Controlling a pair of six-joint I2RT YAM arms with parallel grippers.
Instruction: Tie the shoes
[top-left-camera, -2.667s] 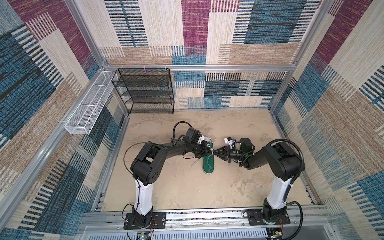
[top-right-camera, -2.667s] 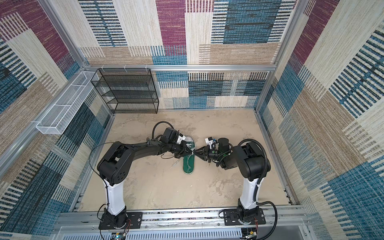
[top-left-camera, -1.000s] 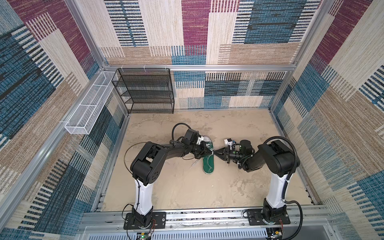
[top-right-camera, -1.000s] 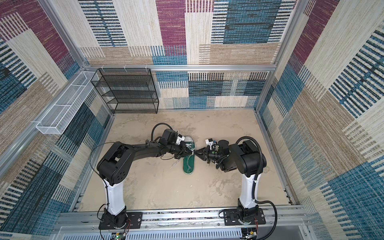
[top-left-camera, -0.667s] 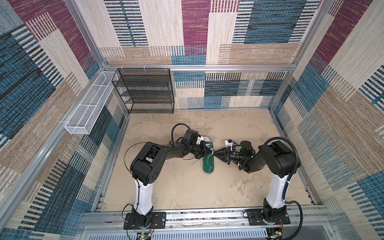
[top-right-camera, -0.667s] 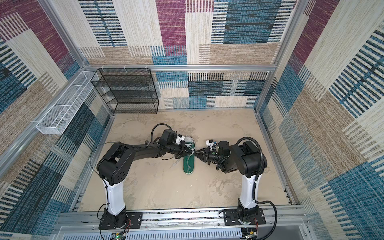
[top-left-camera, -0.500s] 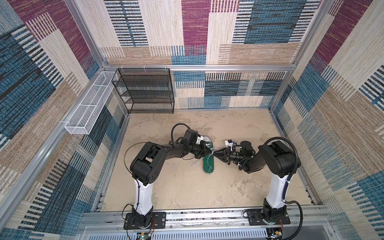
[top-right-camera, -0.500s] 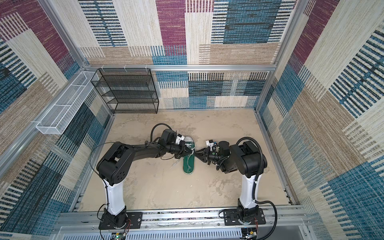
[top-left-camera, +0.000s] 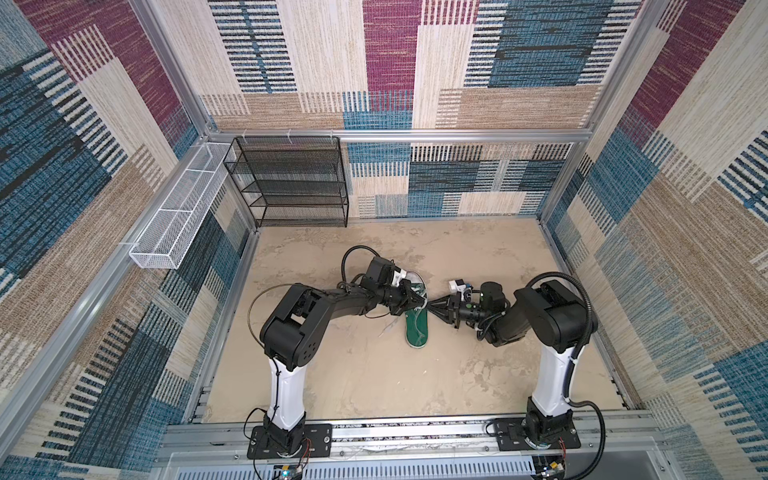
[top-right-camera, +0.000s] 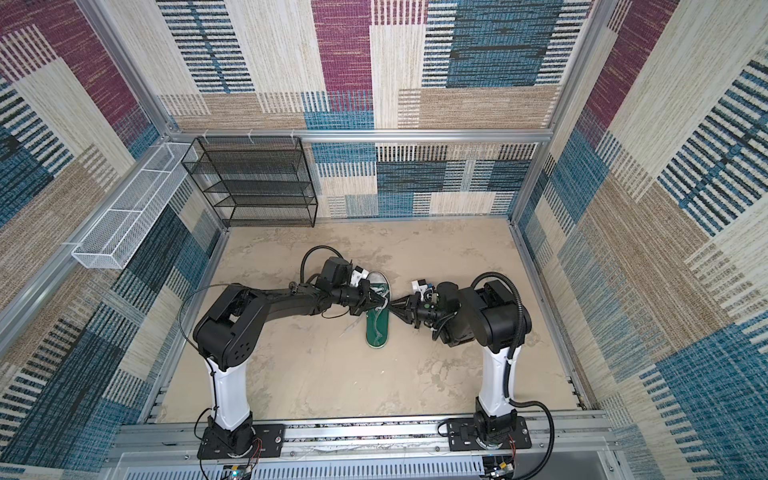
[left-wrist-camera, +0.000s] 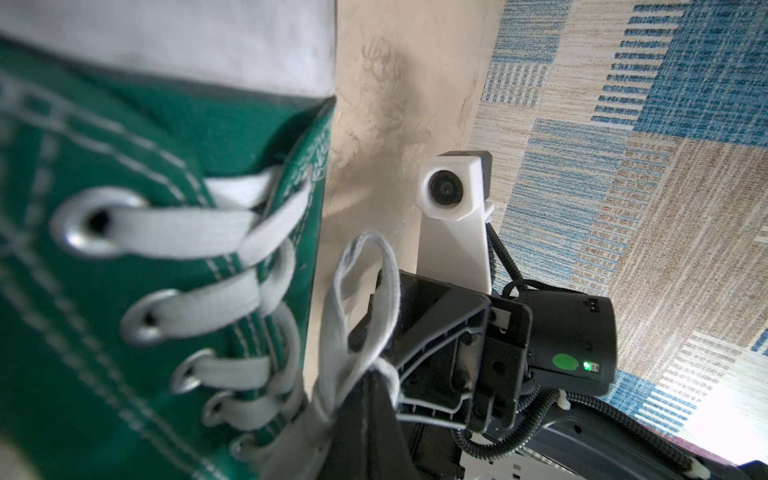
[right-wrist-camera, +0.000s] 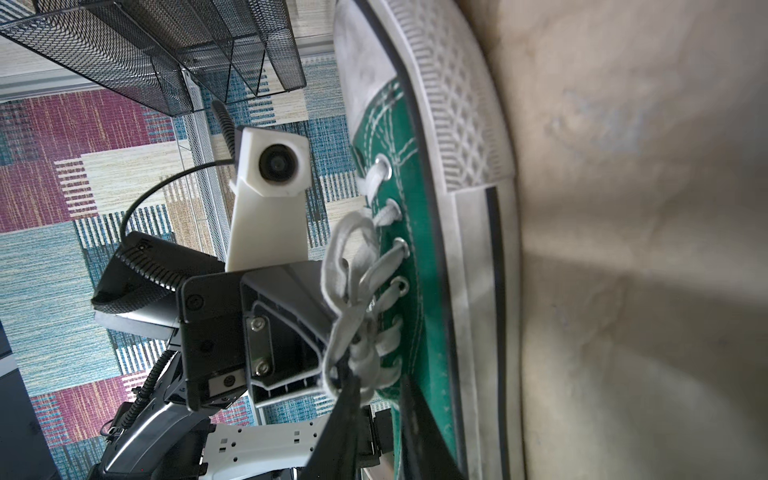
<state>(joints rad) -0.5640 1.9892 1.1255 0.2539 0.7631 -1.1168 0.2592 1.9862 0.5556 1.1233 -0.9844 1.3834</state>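
A green sneaker (top-left-camera: 417, 332) (top-right-camera: 377, 330) lies mid-floor with its white toe cap pointing to the back wall. Both grippers meet over its laces. My left gripper (top-left-camera: 419, 300) (left-wrist-camera: 376, 376) comes in from the left and is shut on a whitish lace loop (left-wrist-camera: 361, 291) (right-wrist-camera: 345, 249) by the knot. From the right, my right gripper (top-left-camera: 433, 306) (right-wrist-camera: 379, 380) points at the same knot. Its two dark fingers (right-wrist-camera: 347, 419) stand a little apart, with the knot at the tip of one. A loose lace end (top-left-camera: 388, 330) trails on the floor left of the shoe.
A black wire shelf rack (top-left-camera: 291, 183) stands against the back wall at the left. A white wire basket (top-left-camera: 178, 220) hangs on the left wall. Patterned walls and metal rails close in the sandy floor (top-left-camera: 374, 374).
My right gripper's jaws have stayed slightly parted over the last second. The left gripper has kept its hold on the lace loop, and both arms have barely moved.
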